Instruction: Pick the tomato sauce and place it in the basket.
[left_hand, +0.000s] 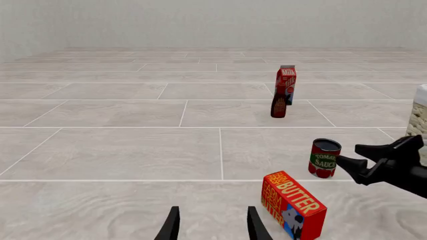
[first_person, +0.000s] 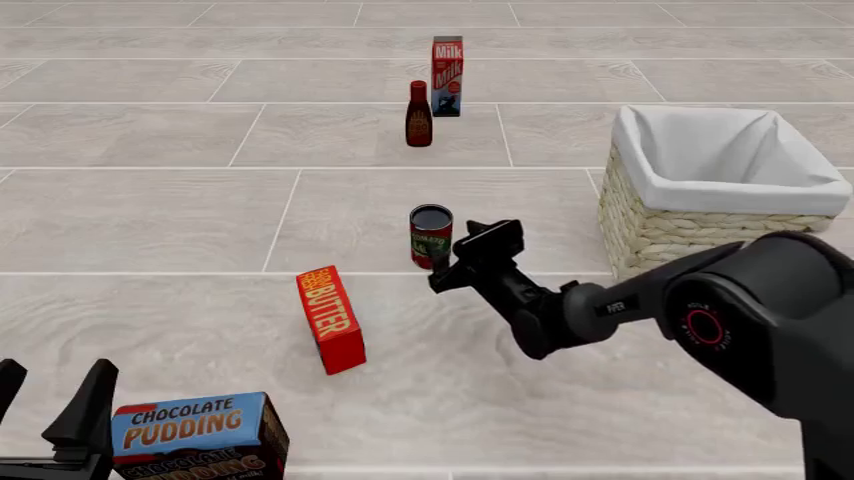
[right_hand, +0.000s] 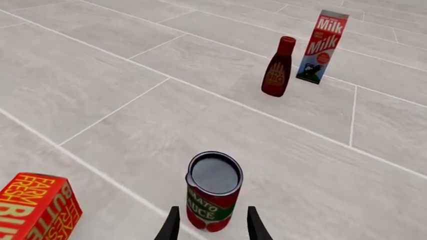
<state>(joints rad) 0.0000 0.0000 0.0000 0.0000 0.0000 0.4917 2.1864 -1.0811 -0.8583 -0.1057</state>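
Observation:
The tomato sauce can (first_person: 430, 235) stands upright on the tiled surface; it has a dark top and a red label with a green band. My right gripper (first_person: 457, 266) is open right beside it, on the basket's side. In the right wrist view the can (right_hand: 212, 197) sits just ahead of and between my open fingertips (right_hand: 173, 225), not gripped. The left wrist view shows the can (left_hand: 325, 158) with the right gripper (left_hand: 353, 156) next to it. The wicker basket (first_person: 667, 235) with white lining stands to the right of the can. My left gripper (first_person: 48, 405) is open and empty at the near left.
A red butter box (first_person: 331, 318) stands near left of the can. A chocolate pudding box (first_person: 200, 435) lies beside my left gripper. A dark-brown bottle (first_person: 419, 115) and a milk carton (first_person: 447, 63) stand farther back.

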